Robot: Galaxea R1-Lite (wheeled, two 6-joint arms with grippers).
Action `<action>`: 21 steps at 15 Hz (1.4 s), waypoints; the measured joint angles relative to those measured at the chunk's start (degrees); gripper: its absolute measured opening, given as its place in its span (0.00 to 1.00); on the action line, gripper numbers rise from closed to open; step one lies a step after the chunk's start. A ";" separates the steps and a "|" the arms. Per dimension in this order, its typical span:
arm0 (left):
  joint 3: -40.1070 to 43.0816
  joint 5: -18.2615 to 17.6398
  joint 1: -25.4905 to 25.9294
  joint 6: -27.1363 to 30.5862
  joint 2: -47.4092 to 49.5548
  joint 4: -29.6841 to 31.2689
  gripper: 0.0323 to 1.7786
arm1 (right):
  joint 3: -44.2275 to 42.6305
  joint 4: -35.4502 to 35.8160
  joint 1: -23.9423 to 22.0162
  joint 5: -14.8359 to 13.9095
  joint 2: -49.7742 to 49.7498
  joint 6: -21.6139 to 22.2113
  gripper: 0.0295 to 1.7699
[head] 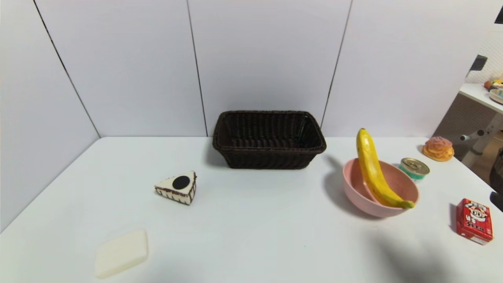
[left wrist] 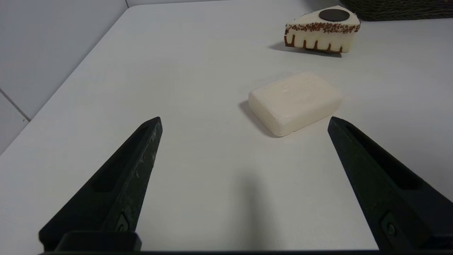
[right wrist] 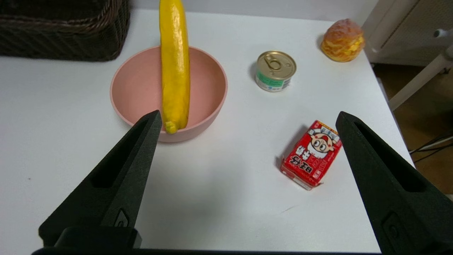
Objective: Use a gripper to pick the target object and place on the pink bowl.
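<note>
The banana (head: 374, 171) is long, gently curved and bright yellow, with a glossy skin, faint brown specks and a dark tip at its raised end. It is plainly longer than the pink bowl (head: 353, 188) is wide. It lies inside that bowl, one end down on the near rim toward the robot and the other rising over the far rim, well above it. Its long axis runs roughly from the robot's side toward the back wall, tilted steeply upward, and from the head view it leans a little to the left as it climbs. In the right wrist view the banana (right wrist: 174, 67) crosses the bowl (right wrist: 134, 85) through the middle, its stubby lower end resting on the near edge.

The bowl is round, deep, matte pink, and stands on the white table (head: 251, 220) to the right of the dark woven basket (head: 269, 139). Just behind it sits a small tin can (head: 414, 168), farther back a bun (head: 438, 148), and nearer the robot a red carton (head: 474, 220).

The right gripper (right wrist: 247, 118) hangs above the table on the near side of the bowl, its fingers spread wide and holding nothing. The left gripper (left wrist: 244, 122) is parked over the table's left part, fingers also wide apart, with a cream soap bar (left wrist: 295, 102) just ahead of it and a cake slice (left wrist: 322, 30) beyond.
</note>
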State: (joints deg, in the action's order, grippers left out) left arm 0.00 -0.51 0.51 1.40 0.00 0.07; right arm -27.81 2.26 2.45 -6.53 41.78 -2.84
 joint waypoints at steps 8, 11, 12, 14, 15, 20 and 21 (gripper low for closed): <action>0.00 -0.01 0.00 -0.02 0.00 0.00 0.95 | 22.77 3.80 -0.80 -1.07 -26.12 1.28 0.96; 0.00 0.00 0.00 0.00 0.00 0.00 0.95 | 26.44 2.93 -1.83 1.90 -33.55 1.68 0.96; 0.00 0.00 0.00 0.02 0.00 0.00 0.95 | 27.01 1.35 -1.96 3.95 -35.91 1.55 0.96; 0.00 0.00 0.00 0.00 0.00 0.00 0.95 | 27.56 -1.77 -2.15 6.33 -39.25 2.02 0.96; 0.00 -0.01 0.00 0.00 0.00 0.00 0.95 | 27.67 -1.96 -2.16 6.42 -40.16 2.49 0.96; 0.00 -0.01 0.00 0.00 0.00 0.00 0.95 | 27.78 -2.10 -2.29 6.21 -41.68 3.77 0.96; 0.00 0.00 0.00 0.00 0.00 0.00 0.95 | 27.78 -2.10 -2.29 6.24 -41.78 3.58 0.96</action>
State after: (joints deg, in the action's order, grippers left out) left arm 0.00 -0.51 0.51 1.40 0.00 0.07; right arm -0.02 0.16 0.16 -0.29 0.00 0.74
